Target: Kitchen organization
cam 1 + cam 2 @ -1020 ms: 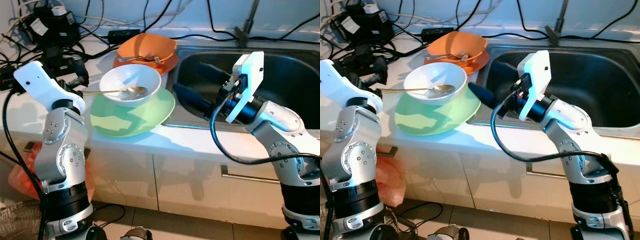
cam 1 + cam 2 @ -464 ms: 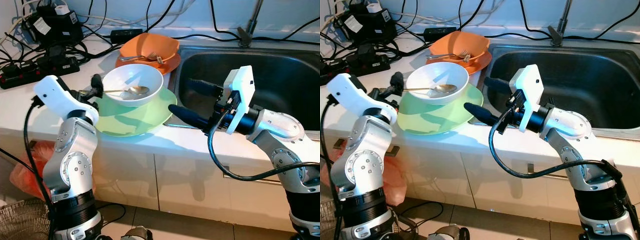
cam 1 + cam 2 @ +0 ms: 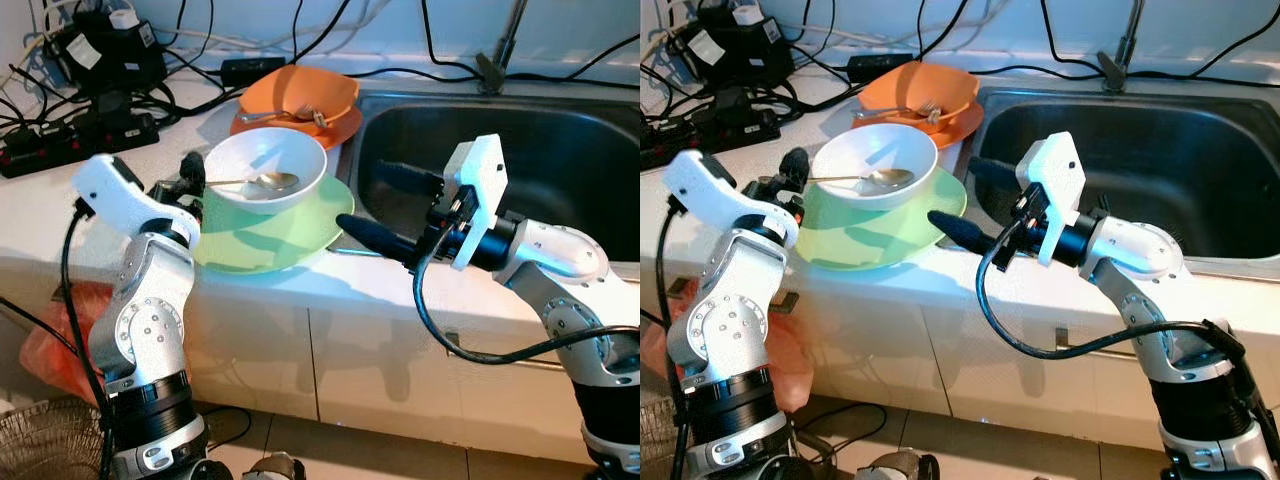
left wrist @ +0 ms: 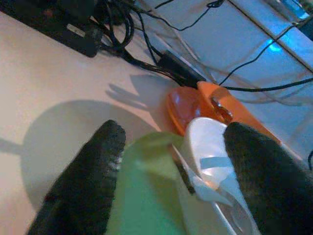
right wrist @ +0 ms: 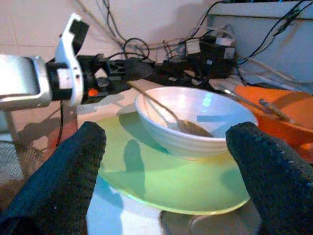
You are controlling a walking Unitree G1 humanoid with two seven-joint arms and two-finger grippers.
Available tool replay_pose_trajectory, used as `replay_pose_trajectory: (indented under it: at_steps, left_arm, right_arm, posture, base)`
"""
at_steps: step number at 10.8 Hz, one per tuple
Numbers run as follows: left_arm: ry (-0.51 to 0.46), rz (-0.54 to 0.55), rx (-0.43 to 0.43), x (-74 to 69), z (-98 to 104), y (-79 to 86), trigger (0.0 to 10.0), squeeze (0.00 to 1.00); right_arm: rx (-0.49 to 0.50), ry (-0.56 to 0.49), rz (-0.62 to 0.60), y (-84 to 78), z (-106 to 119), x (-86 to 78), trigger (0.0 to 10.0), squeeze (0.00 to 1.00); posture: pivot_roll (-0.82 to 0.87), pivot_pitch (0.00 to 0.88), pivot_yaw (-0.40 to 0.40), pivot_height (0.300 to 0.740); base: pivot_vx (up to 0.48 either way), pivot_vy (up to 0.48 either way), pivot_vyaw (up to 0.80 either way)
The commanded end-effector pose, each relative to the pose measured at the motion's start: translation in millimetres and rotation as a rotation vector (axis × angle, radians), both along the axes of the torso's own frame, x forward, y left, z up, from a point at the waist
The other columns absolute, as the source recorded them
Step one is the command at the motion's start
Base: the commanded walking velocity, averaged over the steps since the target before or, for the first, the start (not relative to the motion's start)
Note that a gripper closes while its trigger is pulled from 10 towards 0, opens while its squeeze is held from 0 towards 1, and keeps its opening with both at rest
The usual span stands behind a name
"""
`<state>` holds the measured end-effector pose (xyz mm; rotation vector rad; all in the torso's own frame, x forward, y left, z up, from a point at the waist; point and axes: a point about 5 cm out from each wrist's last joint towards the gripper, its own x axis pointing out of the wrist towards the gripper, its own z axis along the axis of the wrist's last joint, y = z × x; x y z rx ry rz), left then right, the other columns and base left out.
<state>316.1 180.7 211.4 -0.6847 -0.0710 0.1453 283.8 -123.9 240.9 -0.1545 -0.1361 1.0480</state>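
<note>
Left end effector [image 3: 186, 172] nearer bowl [image 3: 265, 170]

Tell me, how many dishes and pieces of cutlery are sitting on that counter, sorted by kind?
Plates: 2, the green plate and the orange plate.
Bowls: 2, the white bowl and the orange bowl.
Spoons: 1, the spoon in the white bowl.
Forks: 1, the fork in the orange bowl.
Total: 6.
</note>
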Motion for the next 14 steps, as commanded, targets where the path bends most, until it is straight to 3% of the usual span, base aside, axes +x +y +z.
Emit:
replay_pose_trajectory:
  at_steps: [1, 4, 11, 14]
  left_arm:
    - [0.0, -0.002, -0.013, 1.7, 3.3, 0.0, 0.0, 0.0]
    - [-0.011, -0.035, -0.012, 2.5, 5.9, -6.4, 0.0, 0.0]
    - [-0.037, -0.047, 0.001, 6.6, 17.0, 0.1, 0.0, 0.0]
    - [-0.034, -0.104, -0.028, 13.3, 17.8, -15.4, 0.0, 0.0]
  right_arm:
    - [-0.034, -0.009, 0.023, 1.1, -0.3, -5.5, 10.0, 0.0]
    - [-0.123, 0.01, -0.001, -1.6, -15.7, -4.1, 10.0, 0.0]
    - [-0.15, 0.017, -0.025, 3.5, -26.2, 2.2, 10.0, 0.0]
    - [-0.176, 0.031, -0.065, -8.8, -28.7, 7.1, 10.0, 0.0]
  posture:
    - [0.08, 0.078, 0.094, 0.74]
    - [0.08, 0.078, 0.096, 0.74]
    - [0.1, 0.052, 0.095, 0.74]
    - [0.06, 0.043, 0.105, 0.74]
  base:
    - [0.0, 0.0, 0.0]
    - [0.0, 0.0, 0.0]
    - [0.0, 0.0, 0.0]
    - [0.0, 0.0, 0.0]
